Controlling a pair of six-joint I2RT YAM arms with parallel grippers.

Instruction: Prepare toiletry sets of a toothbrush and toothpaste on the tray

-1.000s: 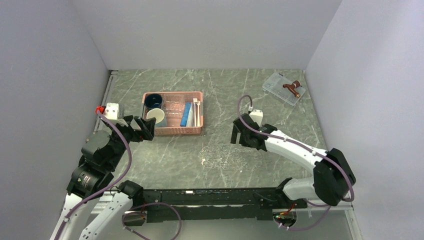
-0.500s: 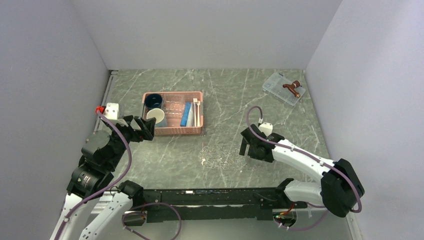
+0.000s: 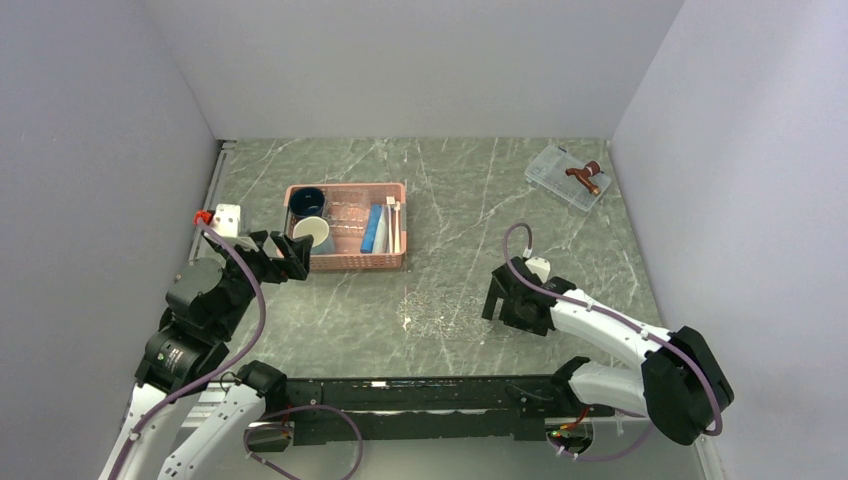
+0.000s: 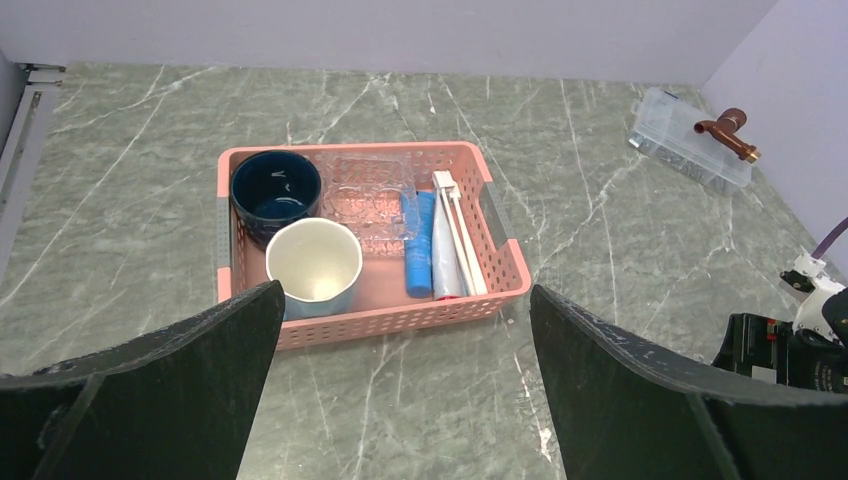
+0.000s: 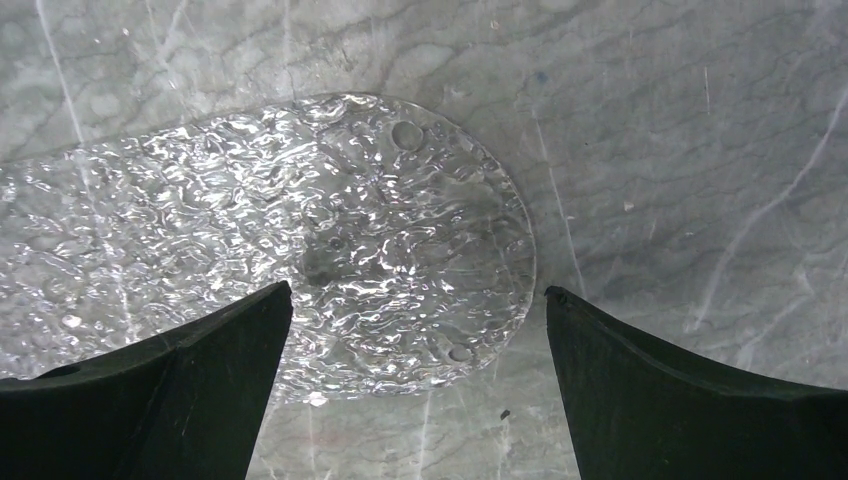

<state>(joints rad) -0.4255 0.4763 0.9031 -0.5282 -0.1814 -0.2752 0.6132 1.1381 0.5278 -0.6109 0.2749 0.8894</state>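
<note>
While both pairs of jaws stand apart and empty, the clear tray [image 5: 380, 250] lies bare; risk: a toothbrush [image 4: 457, 228] missing its hard-to-see rim.

The grey-green, white-veined worktop [image 3: 450, 190] is looking like polished stone, smooth with a soft sheen. The clear, oblong plastic tray [image 5: 330, 250] is glinting, its surface rippled and pebbly. The pink slatted plastic basket [image 4: 400, 318] is looking matt and perforated. The dark blue mug [image 4: 275, 185] is shining like glazed ceramic, and the pale cup [image 4: 313, 265] is looking duller. The flat blue toothpaste tubes [image 4: 418, 240] are looking satiny, and the whitish plastic toothbrushes [image 4: 455, 230] are looking smooth. The copper-coloured tap fitting [image 4: 728, 132] is gleaming like metal. The small clear box [image 4: 680, 145] is looking like glossy plastic. The right pincer [image 5: 416, 290] is showing matt black fingers [image 5: 160, 400].
</note>
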